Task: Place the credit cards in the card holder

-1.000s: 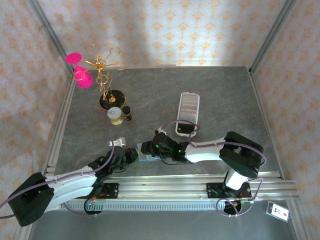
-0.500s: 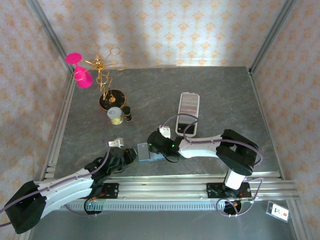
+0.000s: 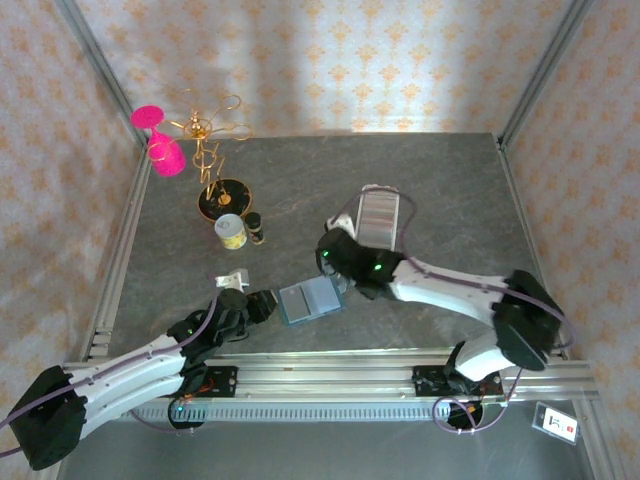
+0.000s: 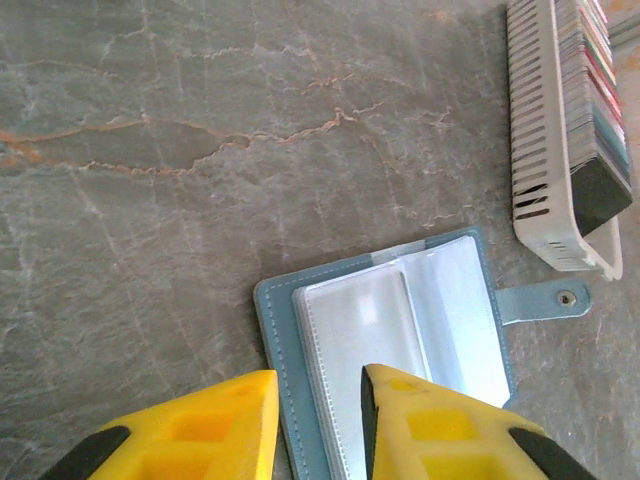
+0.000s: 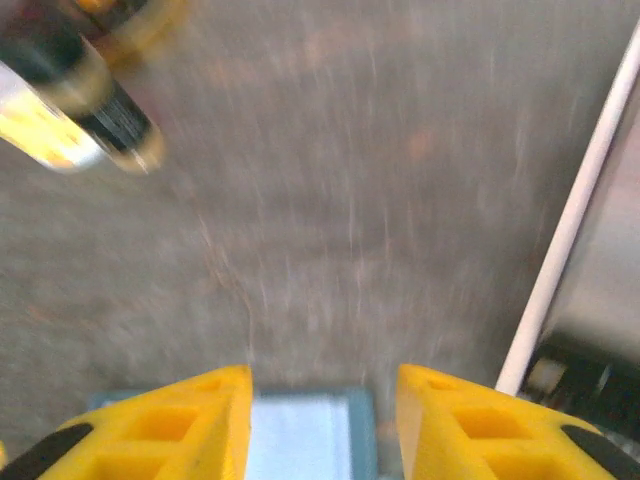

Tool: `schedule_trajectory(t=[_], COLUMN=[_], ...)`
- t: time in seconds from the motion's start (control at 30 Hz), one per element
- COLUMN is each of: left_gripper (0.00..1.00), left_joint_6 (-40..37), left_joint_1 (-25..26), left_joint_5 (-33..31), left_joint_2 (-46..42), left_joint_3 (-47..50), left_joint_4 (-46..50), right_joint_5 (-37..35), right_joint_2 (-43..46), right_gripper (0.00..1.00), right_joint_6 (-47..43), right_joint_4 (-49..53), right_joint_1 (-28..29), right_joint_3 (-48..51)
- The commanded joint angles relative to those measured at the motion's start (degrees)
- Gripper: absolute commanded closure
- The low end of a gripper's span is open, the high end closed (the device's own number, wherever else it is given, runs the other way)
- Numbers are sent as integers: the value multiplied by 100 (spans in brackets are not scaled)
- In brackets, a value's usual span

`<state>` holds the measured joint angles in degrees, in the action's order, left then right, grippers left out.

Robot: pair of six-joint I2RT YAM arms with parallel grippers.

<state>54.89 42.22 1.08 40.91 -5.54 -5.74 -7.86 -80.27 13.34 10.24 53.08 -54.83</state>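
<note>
The right gripper (image 3: 332,258) has lifted off the holder (image 3: 308,300) and swung far, toward the tray (image 4: 530,120) of cards (image 4: 585,80). Its jaws gape, empty. The holder now lies open, near centre. The left gripper (image 4: 318,385), narrowly parted, grips nothing at the holder's left edge. Bare table lies left and far.

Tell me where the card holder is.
Top view: the card holder lies open at the middle of the front edge of the table, ahead of the left gripper; the white tray sits farther back-right.
</note>
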Motion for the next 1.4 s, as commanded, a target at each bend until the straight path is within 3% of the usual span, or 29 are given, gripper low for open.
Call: schedule_trajectory(t=[0.0,0.13,0.3,0.4,0.6,0.83,1.37], left_gripper=[70,69,69,70,79,84,86], left_joint_6=[-180,-248,-268,-188,-173,-613,-741], left_joint_1=[-34,-29,-32,-29,110,563,568], left_joint_5=[-14,214,524,979,1811,1506,658], left_joint_2=[-167,-212,-182,-33,669,1575,2288], left_joint_3=[-127,-127,-145,-115,-189,-596,-557], left_joint_4=[80,-124,-388,-830,-1515,-957,-511], right_joint_5=[552,1080,2446,2584,2490,2337,1751], right_joint_2=[688,1181,760,619,312,-25,-610], right_gripper=[55,47,44,35,22,22,17], right_joint_6=[-2662,-5396,-6747,-7386,-7963,-8216,-8407], right_joint_4=[-740,-558,932,939,668,395,406], right_joint_1=[-365,-758,-2263,-2644,-2869,-2853,-2550], right_joint_3=[59,360,-195,-90,174,236,245])
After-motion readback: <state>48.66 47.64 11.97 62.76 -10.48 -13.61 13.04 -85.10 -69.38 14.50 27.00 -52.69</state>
